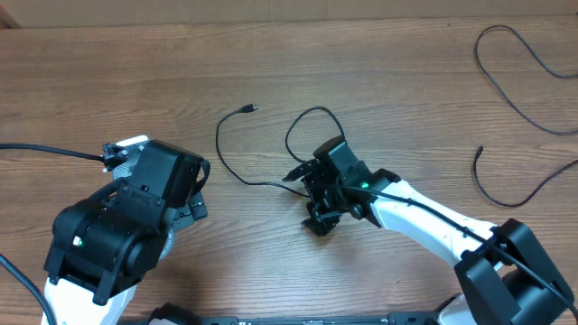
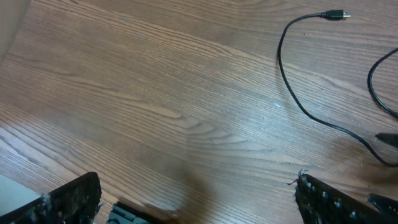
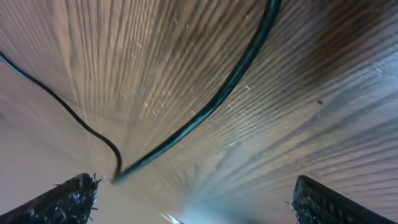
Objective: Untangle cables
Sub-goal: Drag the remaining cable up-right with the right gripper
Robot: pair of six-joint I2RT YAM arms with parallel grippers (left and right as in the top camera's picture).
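**Both tools wide open, one cable under the right tool**

The left tool (image 2: 198, 186) stood fully open over bare table (image 1: 117, 81) and held nothing. The middle cable (image 1: 219, 149) lay well apart from it, its small silver-tipped plug (image 1: 250, 108) resting on the wood. From the plug the cable curved round towards the right tool (image 1: 305, 197) and made a loop just beyond it. The right tool hung low over the table with its jaws spread as wide as they went. In the right wrist view the thin black cord ran between the fingers (image 3: 68, 199), nearer one of them, and was not pinched. More cable (image 1: 519, 90) lay at the table's far right edge, well apart from both tools.
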